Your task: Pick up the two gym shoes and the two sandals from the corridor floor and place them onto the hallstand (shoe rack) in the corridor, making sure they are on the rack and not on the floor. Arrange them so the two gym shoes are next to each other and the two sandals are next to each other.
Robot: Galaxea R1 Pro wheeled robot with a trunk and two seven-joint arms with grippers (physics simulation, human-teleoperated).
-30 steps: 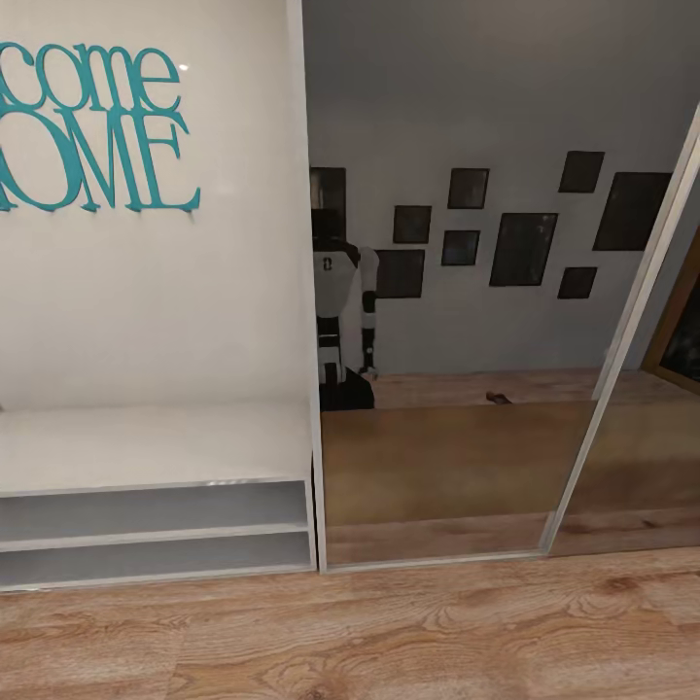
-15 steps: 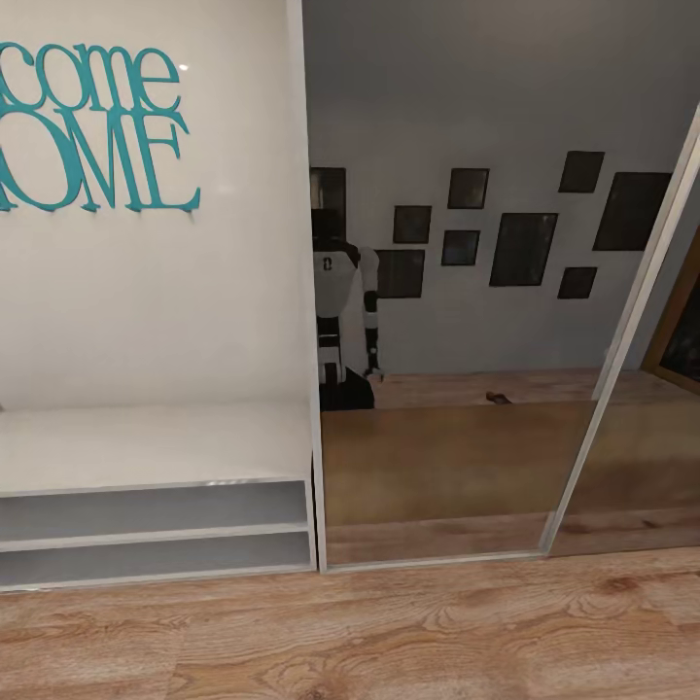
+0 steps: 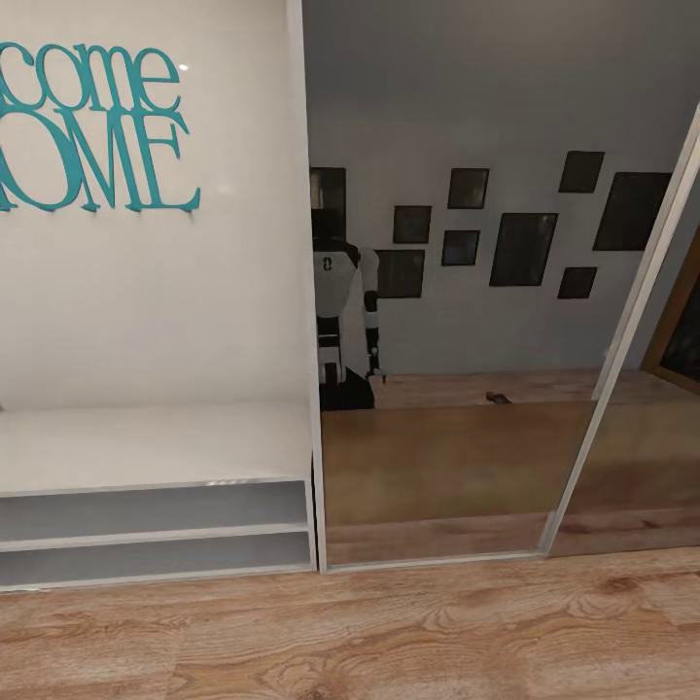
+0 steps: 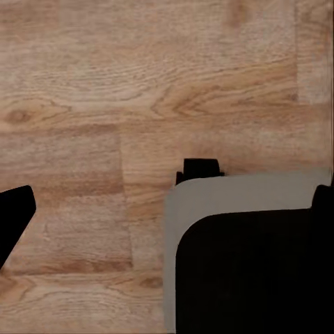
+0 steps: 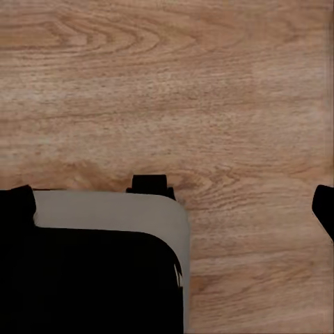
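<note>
Ahead of us in the head view, the hallstand stands with its bench top and both low shelves bare beside the mirrored wardrobe door, so we judge all four shoes remain to be fetched. Below our left wrist we see the corridor floor and our base's corner, the fingertips spread and holding nothing. Below our right wrist, fingertips likewise splay apart over bare planks.

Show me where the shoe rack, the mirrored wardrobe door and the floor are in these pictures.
hallstand [image 3: 146, 445]: head view, on its white bench top.
mirrored wardrobe door [image 3: 457, 467]: head view, on the lower glass panel.
corridor floor [image 3: 437, 632]: head view, on the wood planks in front.
</note>
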